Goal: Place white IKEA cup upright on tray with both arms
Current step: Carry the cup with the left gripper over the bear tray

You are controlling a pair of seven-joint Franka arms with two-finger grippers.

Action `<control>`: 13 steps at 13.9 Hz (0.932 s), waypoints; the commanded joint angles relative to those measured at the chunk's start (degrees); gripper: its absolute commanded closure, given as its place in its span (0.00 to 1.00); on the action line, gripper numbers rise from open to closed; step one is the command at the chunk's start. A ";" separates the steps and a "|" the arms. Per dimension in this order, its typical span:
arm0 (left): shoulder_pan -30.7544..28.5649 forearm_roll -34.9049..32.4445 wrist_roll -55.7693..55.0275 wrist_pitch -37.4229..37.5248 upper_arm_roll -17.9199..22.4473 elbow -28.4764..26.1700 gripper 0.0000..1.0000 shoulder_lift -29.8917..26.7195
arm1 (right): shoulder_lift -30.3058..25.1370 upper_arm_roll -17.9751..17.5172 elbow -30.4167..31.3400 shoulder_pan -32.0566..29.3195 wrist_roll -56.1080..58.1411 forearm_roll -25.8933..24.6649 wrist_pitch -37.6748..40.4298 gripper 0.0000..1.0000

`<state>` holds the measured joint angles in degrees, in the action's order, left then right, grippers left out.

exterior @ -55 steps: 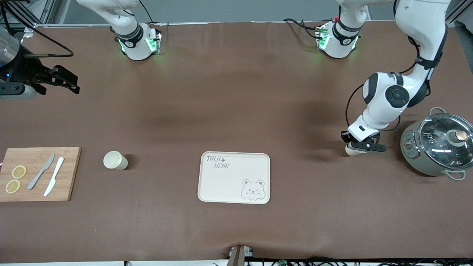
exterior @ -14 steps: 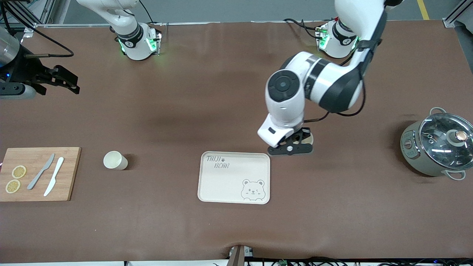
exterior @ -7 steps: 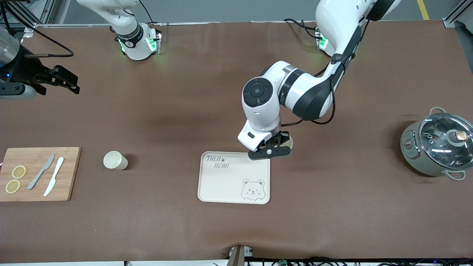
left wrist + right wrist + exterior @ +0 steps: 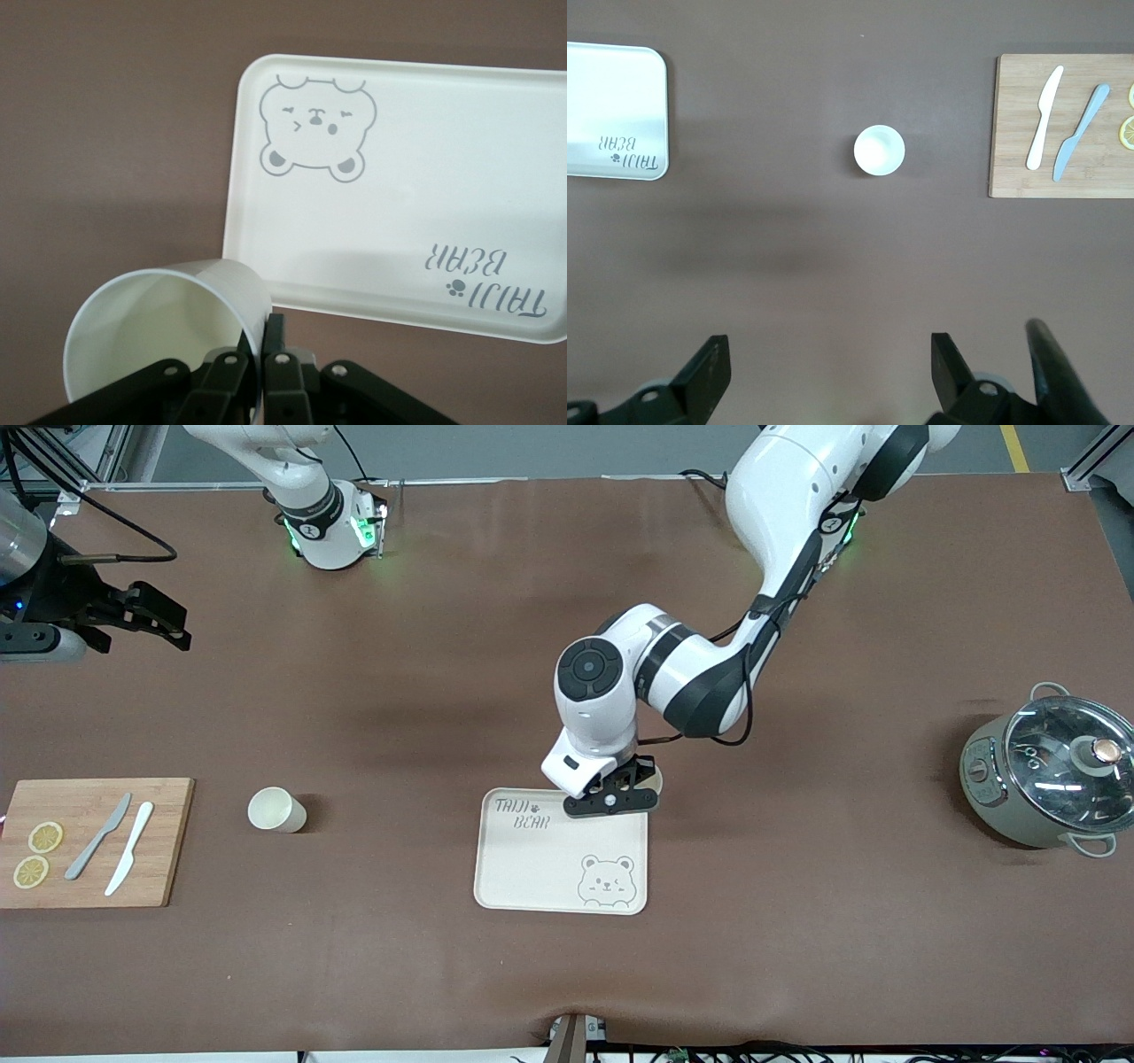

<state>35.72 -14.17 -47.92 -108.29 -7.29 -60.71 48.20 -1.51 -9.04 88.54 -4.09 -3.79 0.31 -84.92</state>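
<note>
Cream tray (image 4: 540, 868) with "TAIJI BEAR" lettering and winking bear: flat on the brown table (image 4: 797, 921), mid-table, nothing resting on it. White cup (image 4: 168, 323), tilted: clamped at its rim wall by the left gripper (image 4: 613, 801), fingers pinched together on it, held over the tray's edge that faces the robot bases. Second white cup (image 4: 275, 810): upright on the table between tray and wooden cutting board (image 4: 89, 841). Board, toward the right arm's end: two knives (image 4: 115, 847), two lemon slices (image 4: 37, 854). Right gripper (image 4: 824, 376): waiting aloft, jaws wide apart, holding nothing. Lidded pot (image 4: 1045, 779): left arm's end of the table.
</note>
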 commanded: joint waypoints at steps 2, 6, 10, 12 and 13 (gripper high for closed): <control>2.07 0.98 -1.47 -2.01 0.96 3.50 1.00 3.74 | 0.28 0.07 -0.47 0.48 -0.26 -1.10 0.11 0.00; 2.42 1.34 -1.74 -5.00 0.96 3.58 1.00 7.07 | 0.28 0.07 -0.47 0.48 -0.26 -1.10 0.20 0.00; 2.34 1.34 -1.12 -5.53 1.13 3.67 1.00 8.40 | 0.28 0.07 -0.47 0.48 -0.26 -1.10 0.20 0.00; 2.42 1.34 -0.95 -6.15 2.01 3.67 1.00 8.75 | 0.19 0.07 -0.47 0.48 -0.26 -1.10 0.20 0.00; 2.42 1.34 -0.68 -6.32 2.19 3.67 1.00 8.92 | 0.28 0.07 -0.47 0.48 -0.26 -1.10 0.20 0.00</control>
<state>37.39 -13.87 -49.25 -114.64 -6.58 -59.83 55.61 -1.49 -9.03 88.54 -4.09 -3.79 0.31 -84.92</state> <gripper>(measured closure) 0.960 0.000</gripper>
